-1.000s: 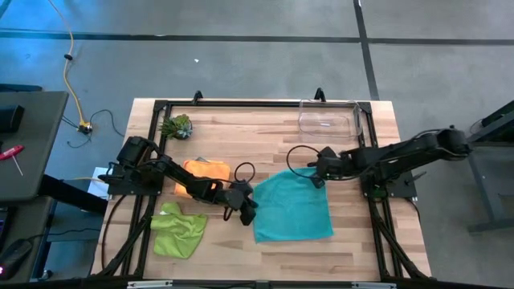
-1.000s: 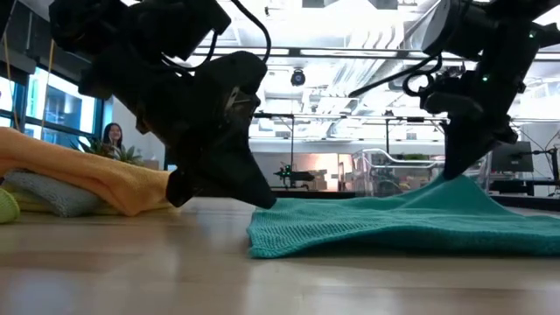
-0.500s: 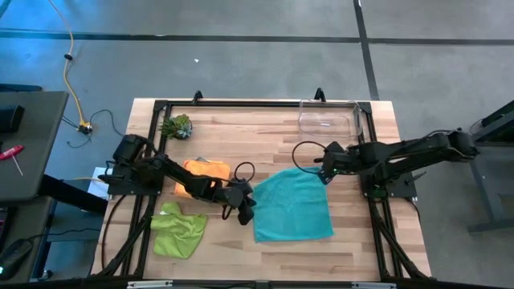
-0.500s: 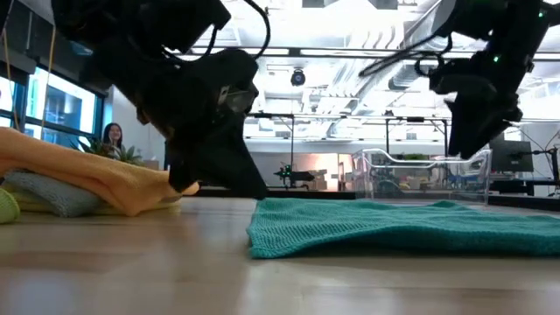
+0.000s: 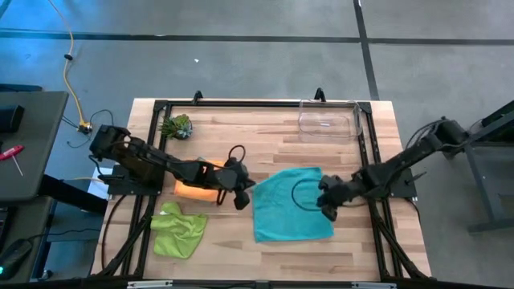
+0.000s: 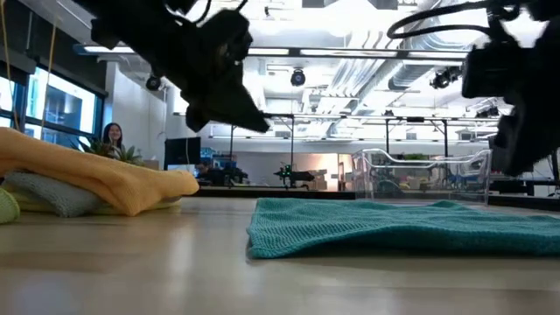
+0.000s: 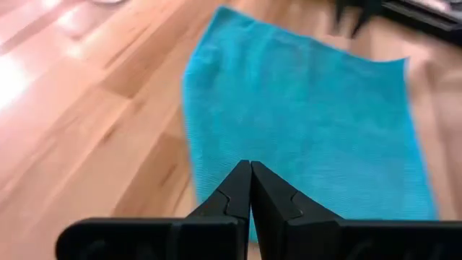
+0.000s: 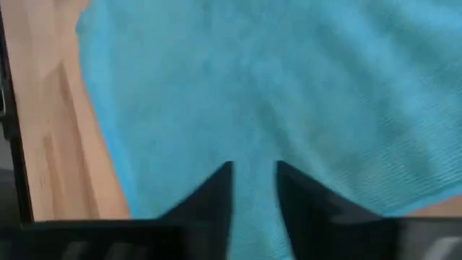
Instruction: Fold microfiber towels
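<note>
Progress check: the teal towel (image 5: 293,203) is laid out flat in the middle of the bench (image 5: 265,132), one layer, no fold in it yet, so that one is the job in hand. To its left, the orange towel (image 5: 197,177) is seen on top of a low stack; in the low view a grey towel (image 6: 39,194) is tucked under it and a sliver of yellow can be made out at the bottom, though that bit is hard to call from this angle. Those look done. The lime green towel (image 5: 178,229) is left crumpled at the near left corner, clearly not folded.

The left end effector (image 5: 238,193) is held just off the teal towel's left edge, fingers pressed fully together, nothing gripped. The right end effector (image 5: 327,204) is moving at the towel's right edge, lifted a little over the cloth, fingers parted by a narrow gap and nothing caught between them.

So roughly three folded, two to go. The clear bin (image 5: 328,120) at the far right and the little plant (image 5: 177,126) at the far left are left alone.
</note>
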Robot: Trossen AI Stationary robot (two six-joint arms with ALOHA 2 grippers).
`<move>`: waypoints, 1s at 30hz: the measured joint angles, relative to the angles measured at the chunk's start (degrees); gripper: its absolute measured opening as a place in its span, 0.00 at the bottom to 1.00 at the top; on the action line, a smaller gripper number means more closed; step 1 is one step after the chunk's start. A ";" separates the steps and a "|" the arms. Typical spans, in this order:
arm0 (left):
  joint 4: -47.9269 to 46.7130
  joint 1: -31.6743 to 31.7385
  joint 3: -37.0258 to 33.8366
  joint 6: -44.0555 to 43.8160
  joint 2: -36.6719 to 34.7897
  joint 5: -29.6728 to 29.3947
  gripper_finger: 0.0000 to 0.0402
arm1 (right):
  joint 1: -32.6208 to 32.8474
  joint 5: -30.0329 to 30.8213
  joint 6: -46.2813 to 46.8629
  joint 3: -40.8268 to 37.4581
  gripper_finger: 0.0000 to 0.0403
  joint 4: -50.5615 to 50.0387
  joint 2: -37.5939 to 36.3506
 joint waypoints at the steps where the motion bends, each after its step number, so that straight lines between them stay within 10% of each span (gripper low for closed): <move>1: -0.90 0.26 -0.01 -0.55 0.00 -0.18 0.00 | 1.18 0.18 0.85 0.00 0.12 1.60 1.48; 16: -1.23 0.41 0.00 -2.08 0.74 0.60 0.00 | 6.43 3.08 -2.13 8.42 0.00 6.25 19.81; 30: -1.57 2.91 0.09 -0.39 0.74 2.83 0.00 | 11.39 2.13 6.71 8.60 0.00 -6.15 21.31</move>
